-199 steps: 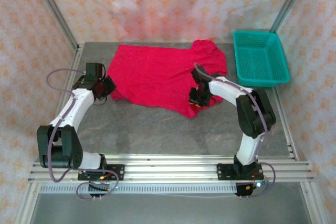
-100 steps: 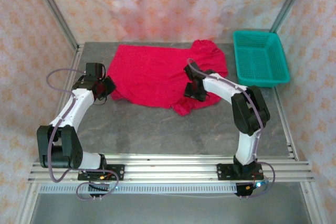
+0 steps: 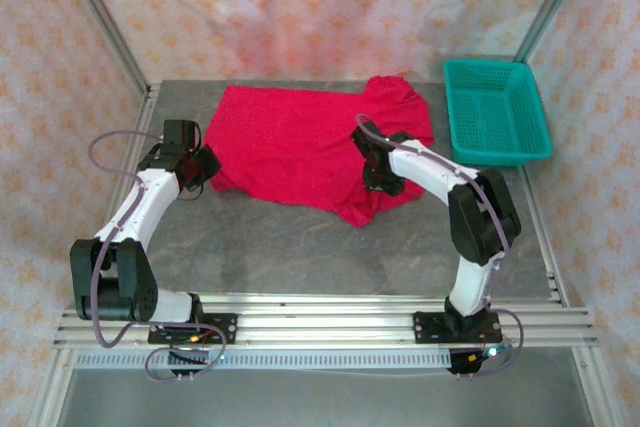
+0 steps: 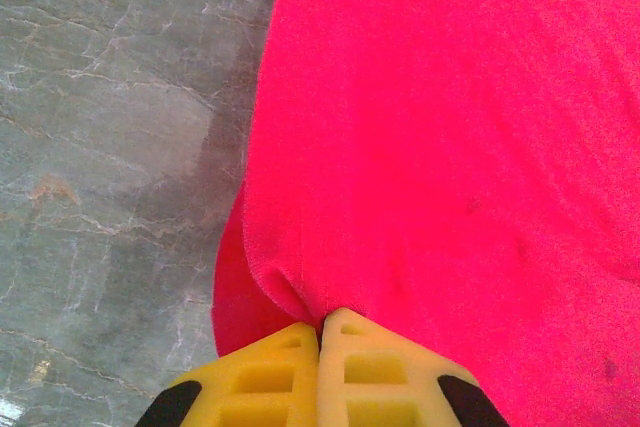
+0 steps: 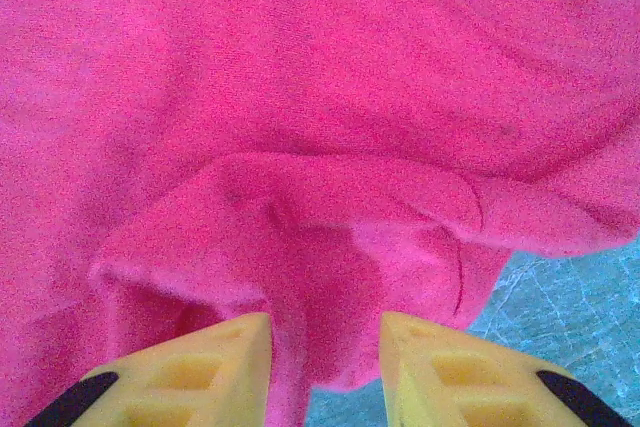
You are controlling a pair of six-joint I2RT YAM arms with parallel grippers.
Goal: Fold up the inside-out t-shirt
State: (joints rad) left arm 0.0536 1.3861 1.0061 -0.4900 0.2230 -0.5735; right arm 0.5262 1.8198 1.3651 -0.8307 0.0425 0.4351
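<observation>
One red t-shirt (image 3: 300, 147), one teal basket (image 3: 495, 112) far right from above, two grippers, wrist close-ups: left gripper (image 4: 320, 332) clamping the t-shirt edge, right gripper (image 5: 325, 332) parted astride a fold

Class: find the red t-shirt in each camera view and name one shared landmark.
Top external: t-shirt spread over the far middle.
Left wrist: t-shirt on the right side, edge pinched by the shut left gripper.
Right wrist: t-shirt across most of the frame, a fold inside the open right gripper.
Shared landmark: grey marbled tabletop.
</observation>
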